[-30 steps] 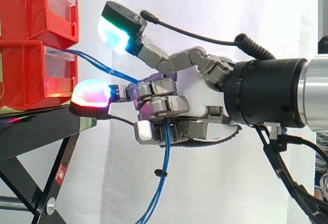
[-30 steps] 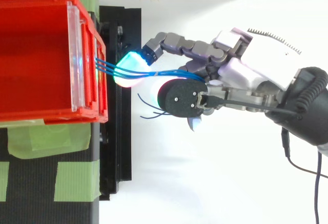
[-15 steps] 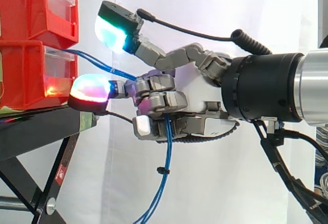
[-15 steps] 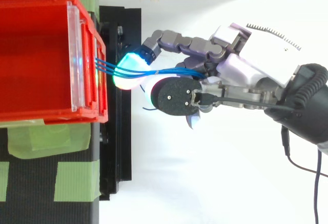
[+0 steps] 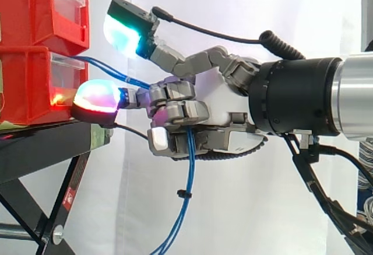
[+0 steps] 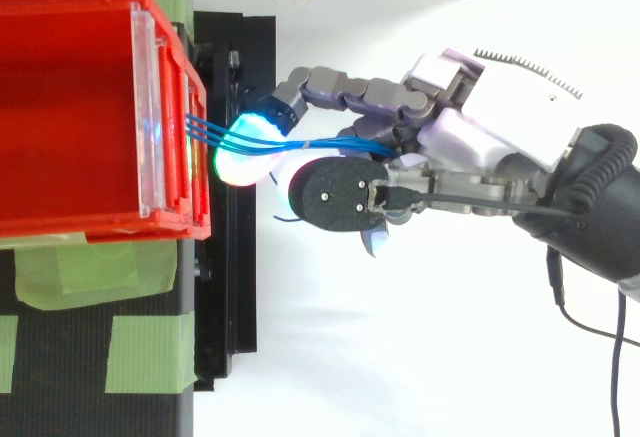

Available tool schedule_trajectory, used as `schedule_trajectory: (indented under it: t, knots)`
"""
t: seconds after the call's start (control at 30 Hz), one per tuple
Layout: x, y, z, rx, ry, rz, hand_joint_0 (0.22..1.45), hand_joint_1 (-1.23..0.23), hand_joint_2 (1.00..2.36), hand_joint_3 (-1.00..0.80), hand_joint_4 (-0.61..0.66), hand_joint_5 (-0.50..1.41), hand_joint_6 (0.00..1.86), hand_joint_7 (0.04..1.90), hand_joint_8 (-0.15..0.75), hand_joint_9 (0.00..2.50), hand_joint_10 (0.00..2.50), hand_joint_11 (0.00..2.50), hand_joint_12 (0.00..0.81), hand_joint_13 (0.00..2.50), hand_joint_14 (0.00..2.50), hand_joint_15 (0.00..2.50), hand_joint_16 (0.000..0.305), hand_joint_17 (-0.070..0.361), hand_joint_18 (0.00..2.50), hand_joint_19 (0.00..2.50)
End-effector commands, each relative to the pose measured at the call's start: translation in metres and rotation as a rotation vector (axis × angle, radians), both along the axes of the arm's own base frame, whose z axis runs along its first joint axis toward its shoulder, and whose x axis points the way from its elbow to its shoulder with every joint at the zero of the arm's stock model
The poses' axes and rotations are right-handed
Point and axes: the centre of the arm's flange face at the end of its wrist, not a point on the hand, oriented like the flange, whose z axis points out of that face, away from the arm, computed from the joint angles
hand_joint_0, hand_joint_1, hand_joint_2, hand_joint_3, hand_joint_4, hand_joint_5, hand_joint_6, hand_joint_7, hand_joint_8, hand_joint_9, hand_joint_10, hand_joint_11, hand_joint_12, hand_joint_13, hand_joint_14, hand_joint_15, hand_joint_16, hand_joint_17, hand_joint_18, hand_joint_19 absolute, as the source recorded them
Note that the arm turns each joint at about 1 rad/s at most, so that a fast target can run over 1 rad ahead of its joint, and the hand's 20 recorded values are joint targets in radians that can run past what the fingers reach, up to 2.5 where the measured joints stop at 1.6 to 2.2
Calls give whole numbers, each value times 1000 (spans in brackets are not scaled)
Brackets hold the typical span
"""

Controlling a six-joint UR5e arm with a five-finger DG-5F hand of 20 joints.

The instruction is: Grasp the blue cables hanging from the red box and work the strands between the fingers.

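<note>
The blue cables (image 5: 187,173) leave the front of the lower red bin (image 5: 35,86) as 3 strands side by side and slope right across the gap into the hand (image 5: 218,106). They drop out beneath it as a loose bundle hanging before the white curtain (image 5: 233,220), with a small black tie (image 5: 182,194) partway down. The 2 bins are stacked, the upper red bin (image 5: 41,10) sitting directly on the lower, on a black stand (image 5: 41,147). From above, patches of green tape (image 6: 60,277) show beside the bin. Only the cables themselves cross the gap between bin and hand. The hand comes in level from the right, turned on its side. Its lower fingers (image 5: 185,110) are curled over, with the strands pinched among them. One finger reaches straight out under the strands, its red-and-cyan pad (image 5: 96,94) right up at the bin's front; I cannot tell whether it touches. Another is raised above, with a green-cyan pad (image 5: 122,30).
</note>
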Motion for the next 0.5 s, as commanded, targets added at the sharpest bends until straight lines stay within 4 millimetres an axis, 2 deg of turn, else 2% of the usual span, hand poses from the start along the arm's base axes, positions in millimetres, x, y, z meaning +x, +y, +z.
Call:
schedule_trajectory:
  t: [0.0, 0.1, 0.27, 0.47]
  knots:
    - [3, -1, 4, 10, -11, -2, 863, -617, 1000, -998, 202, 241, 87, 1305, 433, 881, 2500, 2500, 511, 1217, 2500, 1644, 55, 124, 1501, 752]
    - [3, -2, 5, 10, -11, -3, 867, -617, 1000, -989, 206, 241, 95, 1306, 433, 881, 2500, 2500, 510, 1217, 2500, 1647, 55, 124, 1502, 752]
    - [-1, -5, 27, 8, -31, -7, 869, -619, 1001, -974, 201, 241, 116, 1305, 433, 881, 2500, 2500, 509, 1216, 2500, 1650, 55, 123, 1502, 771]
    - [-2, -6, 26, -2, -14, -2, 877, -623, 1002, -964, 205, 239, 166, 1292, 434, 882, 2500, 2500, 507, 1213, 2500, 1651, 54, 122, 1501, 776]
